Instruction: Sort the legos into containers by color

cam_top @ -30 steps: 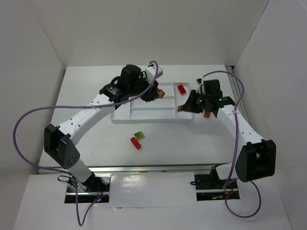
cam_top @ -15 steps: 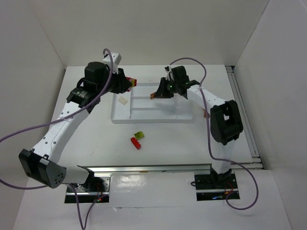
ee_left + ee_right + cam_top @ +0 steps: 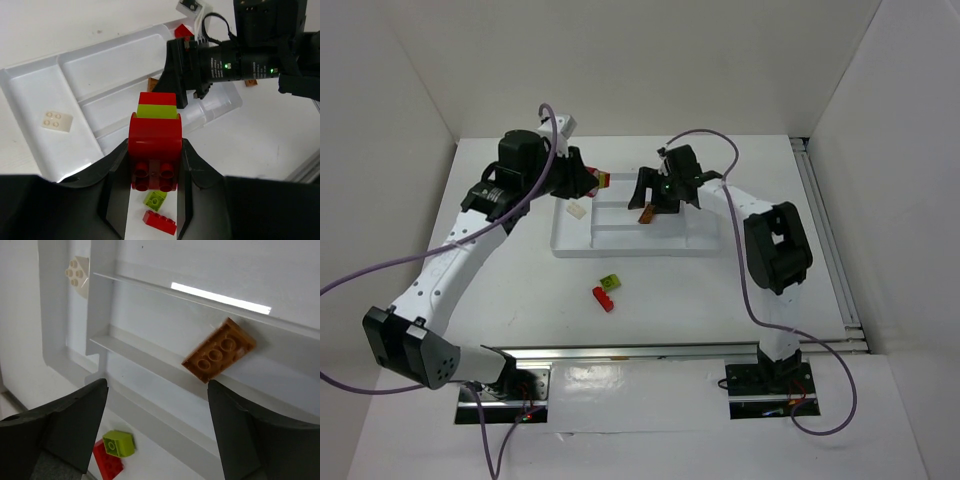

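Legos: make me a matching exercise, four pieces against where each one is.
1 cream brick
2 orange brick
3 red-lime stack
4 lime brick

A on the table, in front of the tray
B in left gripper
C tray's left compartment
D in tray, under open right gripper

Pairs: 1-C, 2-D, 3-B, 4-A

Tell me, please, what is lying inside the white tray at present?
A cream brick sits in the tray's left compartment, an orange-brown brick in a middle one. The right arm covers the tray's far right corner, so that part is mostly hidden.
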`<state>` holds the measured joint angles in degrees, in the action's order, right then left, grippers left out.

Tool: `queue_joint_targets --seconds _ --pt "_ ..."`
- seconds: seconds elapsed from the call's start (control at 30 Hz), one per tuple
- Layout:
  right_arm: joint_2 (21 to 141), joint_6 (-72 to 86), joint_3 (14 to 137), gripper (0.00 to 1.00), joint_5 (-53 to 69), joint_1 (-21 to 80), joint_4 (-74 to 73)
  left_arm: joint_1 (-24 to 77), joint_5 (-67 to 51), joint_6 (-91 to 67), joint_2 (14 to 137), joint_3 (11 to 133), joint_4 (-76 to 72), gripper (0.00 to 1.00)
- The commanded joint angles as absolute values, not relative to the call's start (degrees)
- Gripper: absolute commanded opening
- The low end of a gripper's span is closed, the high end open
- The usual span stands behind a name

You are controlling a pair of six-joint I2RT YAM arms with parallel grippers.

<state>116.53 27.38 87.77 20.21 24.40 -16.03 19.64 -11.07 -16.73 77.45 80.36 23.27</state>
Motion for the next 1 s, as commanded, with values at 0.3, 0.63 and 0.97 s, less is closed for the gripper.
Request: queue_joint_targets --seconds 0.3,0.63,0.97 --pt "84.21 26.10 71.38 0.33 20.11 22.32 -10.20 18.90 -34.25 -11.07 79.80 82.79 22.94 0.00" --pt "72.16 23.47 59.60 0.89 43.75 18.11 6.31 12.14 -68.63 -25.82 86.31 82.97 7.85 0.00" --pt "77.95 27.76 60.29 0.89 57.29 18.11 21.16 12.13 -70.40 -30.59 88.42 81.30 0.97 0.00"
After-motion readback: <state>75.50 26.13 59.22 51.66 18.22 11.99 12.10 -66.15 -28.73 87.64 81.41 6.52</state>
